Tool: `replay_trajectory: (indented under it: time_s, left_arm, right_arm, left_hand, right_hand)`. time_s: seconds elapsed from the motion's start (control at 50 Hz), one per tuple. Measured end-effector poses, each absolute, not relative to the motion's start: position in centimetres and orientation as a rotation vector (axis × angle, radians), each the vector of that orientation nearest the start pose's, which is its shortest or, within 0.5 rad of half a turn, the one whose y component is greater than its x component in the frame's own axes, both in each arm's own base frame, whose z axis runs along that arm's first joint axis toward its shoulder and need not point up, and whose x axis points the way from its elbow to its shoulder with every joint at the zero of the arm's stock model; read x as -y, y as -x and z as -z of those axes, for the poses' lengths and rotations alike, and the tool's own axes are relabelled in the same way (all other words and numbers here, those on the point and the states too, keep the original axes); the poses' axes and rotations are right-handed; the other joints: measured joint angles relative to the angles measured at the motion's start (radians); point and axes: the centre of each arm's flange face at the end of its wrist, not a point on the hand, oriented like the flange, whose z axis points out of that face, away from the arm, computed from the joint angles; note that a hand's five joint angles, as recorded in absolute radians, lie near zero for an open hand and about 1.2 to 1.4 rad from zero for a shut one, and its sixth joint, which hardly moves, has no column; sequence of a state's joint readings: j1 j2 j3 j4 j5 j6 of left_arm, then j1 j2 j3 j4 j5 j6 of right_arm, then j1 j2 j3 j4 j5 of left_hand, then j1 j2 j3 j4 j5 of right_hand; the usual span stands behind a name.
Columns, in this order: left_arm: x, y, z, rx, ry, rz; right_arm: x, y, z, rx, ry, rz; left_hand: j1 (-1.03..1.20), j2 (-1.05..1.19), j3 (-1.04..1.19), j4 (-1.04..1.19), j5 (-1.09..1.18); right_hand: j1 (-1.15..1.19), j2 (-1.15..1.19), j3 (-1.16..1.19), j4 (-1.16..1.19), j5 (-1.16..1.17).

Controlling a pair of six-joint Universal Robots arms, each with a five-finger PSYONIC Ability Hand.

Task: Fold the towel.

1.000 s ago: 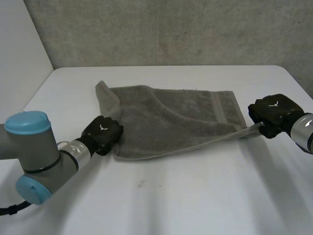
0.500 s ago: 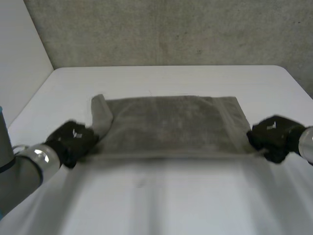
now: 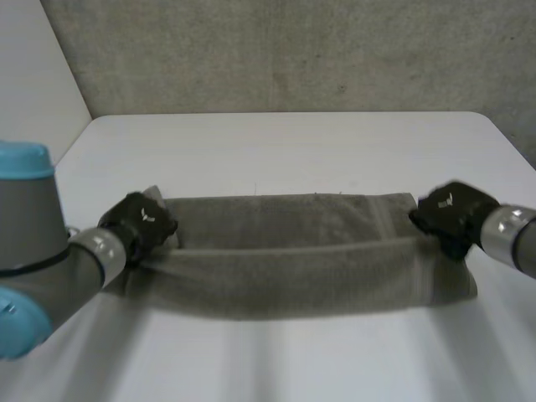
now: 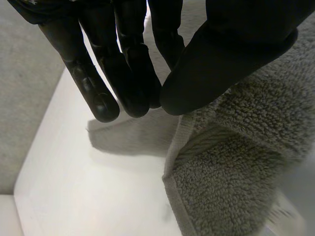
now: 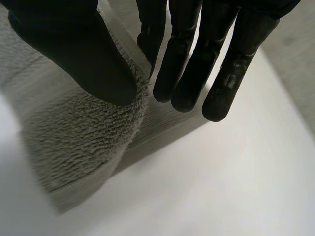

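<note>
Pinching the towel (image 3: 293,251) at both ends — left hand (image 3: 142,222) & right hand (image 3: 448,213) each closed thumb-tight on a corner; it sags across the desk (image 3: 276,151), prob. soft, light, floppy — best gripped by corners, edge taut

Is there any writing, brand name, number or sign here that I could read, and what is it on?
None legible: no readable words or numbers anywhere.
Back of the left hand: a small white emblem, no letters.
Back of the right hand: a similar white emblem, too small to read.
The towel: a small white tag, print too blurred to read.
</note>
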State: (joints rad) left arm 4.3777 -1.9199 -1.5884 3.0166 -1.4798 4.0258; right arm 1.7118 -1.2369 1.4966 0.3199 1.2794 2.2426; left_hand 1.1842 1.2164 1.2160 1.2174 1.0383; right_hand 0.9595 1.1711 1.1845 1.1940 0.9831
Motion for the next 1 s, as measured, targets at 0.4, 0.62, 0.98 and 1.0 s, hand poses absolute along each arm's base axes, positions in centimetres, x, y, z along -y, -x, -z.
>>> replay_trajectory:
  time_s: [0.4, 0.62, 0.98, 1.0]
  left_arm:
    - [35.8, 27.5, -42.0, -1.278, -0.754, 2.601]
    - [34.2, 25.0, -34.1, -1.672, -0.817, 2.486]
    - [27.5, 23.2, -13.6, -2.229, -1.314, 1.742]
    - [27.3, 23.1, -13.5, -2.234, -1.321, 1.727]
  right_arm:
    - [36.9, -24.5, -41.8, -1.234, 0.78, 3.072]
    - [35.9, -24.4, -34.2, -1.598, 0.992, 2.731]
    - [30.5, -23.0, -18.4, -2.21, 1.305, 1.856]
    - [30.5, -22.8, -18.3, -2.22, 1.305, 1.851]
  left_hand:
    - [0.011, 0.001, 0.001, 0.001, 0.002]
    - [0.011, 0.001, 0.001, 0.001, 0.004]
    - [0.011, 0.001, 0.001, 0.001, 0.004]
    - [0.011, 0.001, 0.001, 0.001, 0.004]
  right_hand:
    - [0.0, 0.01, 0.003, 0.001, 0.0]
    - [0.0, 0.01, 0.003, 0.001, 0.003]
    - [0.0, 0.01, 0.003, 0.001, 0.004]
    - [0.0, 0.01, 0.004, 0.001, 0.004]
